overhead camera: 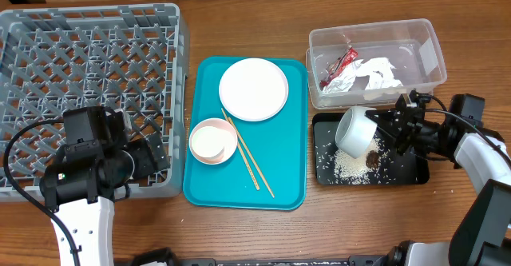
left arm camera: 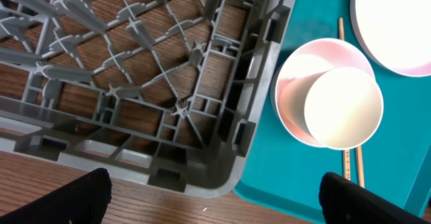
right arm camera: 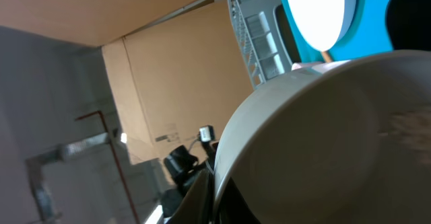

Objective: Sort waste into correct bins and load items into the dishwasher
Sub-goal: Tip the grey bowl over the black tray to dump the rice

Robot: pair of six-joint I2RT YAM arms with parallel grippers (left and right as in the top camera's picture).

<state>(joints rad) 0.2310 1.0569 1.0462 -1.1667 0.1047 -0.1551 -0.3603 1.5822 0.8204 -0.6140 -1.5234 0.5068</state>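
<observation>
My right hand (overhead camera: 397, 130) is pinched on the rim of the whitish-grey bowl (overhead camera: 354, 132). The bowl is tipped sideways just ahead of the fingers, over the black tray (overhead camera: 415, 172), with rice (overhead camera: 349, 165) below. I'd guess it's stiff, light and slick, so a deep rim pinch seems safest. My left hand (left arm camera: 214, 198) is spread wide and holding nothing, with the dish rack (left arm camera: 249, 136) corner right under it.
</observation>
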